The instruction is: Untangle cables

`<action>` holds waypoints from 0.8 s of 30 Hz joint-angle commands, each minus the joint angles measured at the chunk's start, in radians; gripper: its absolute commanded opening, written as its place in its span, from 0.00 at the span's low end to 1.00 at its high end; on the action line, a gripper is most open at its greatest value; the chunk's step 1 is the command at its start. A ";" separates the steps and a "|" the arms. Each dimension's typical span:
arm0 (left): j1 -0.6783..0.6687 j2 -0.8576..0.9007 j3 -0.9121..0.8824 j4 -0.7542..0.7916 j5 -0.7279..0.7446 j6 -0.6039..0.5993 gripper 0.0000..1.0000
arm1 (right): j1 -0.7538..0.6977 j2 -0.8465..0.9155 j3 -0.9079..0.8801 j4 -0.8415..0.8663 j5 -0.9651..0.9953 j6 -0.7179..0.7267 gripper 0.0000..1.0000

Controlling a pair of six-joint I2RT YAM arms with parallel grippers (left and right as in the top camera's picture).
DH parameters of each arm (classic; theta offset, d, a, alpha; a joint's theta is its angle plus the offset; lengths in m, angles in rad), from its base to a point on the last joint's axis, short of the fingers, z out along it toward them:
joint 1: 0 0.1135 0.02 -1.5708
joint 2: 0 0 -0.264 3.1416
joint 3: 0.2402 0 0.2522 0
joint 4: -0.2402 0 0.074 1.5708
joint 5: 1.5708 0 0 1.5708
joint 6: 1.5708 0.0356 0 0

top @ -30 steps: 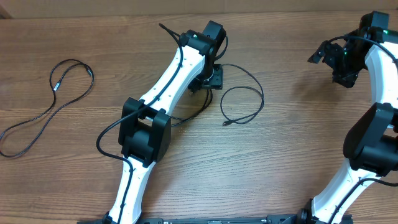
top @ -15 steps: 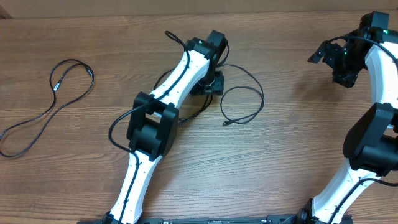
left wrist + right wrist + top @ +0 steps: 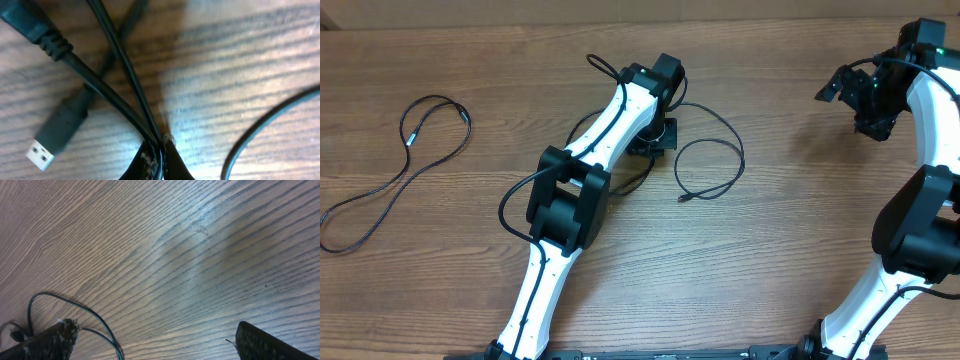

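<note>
Left wrist view, closest in: the left gripper [image 3: 159, 155] has its dark fingertips [image 3: 175, 167] pressed together on two black cords [image 3: 127, 107], which meet in a narrow V right at the pinch. Just beyond, to the left, a USB plug [image 3: 47, 145] with a silver-grey tip lies flat on the wooden table [image 3: 240, 60], and its own lead runs up under the two pinched cords. Further up on the left, one pinched cord ends in a ribbed plug sleeve [image 3: 40, 35]. A third strand [image 3: 260, 125] curves past on the right, apart from the pinch. From overhead, the left gripper [image 3: 655, 135] sits low over the tangled cables [image 3: 720, 120] near the middle of the table [image 3: 770, 260]. A round loop [image 3: 735, 160] spreads to its right and ends in a small plug [image 3: 685, 198]. Well apart, at the far left, a separate cable [image 3: 415, 165] lies alone in a long, open loop. At the far right, the right gripper [image 3: 862, 95] is well away from every cable. Its wrist view shows the right gripper [image 3: 155, 335] with fingers [image 3: 55, 335] spread wide over bare wood grain and nothing between them.
</note>
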 commanded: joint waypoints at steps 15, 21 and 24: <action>0.025 -0.364 0.062 -0.063 -0.024 0.095 0.04 | -0.003 -0.003 0.011 0.002 0.007 0.003 1.00; 0.061 -0.546 0.062 -0.068 -0.210 0.095 0.04 | -0.003 -0.003 0.011 0.002 0.007 0.003 1.00; 0.075 -0.627 0.062 -0.068 -0.308 0.095 0.04 | -0.003 -0.003 0.011 0.002 0.007 0.003 1.00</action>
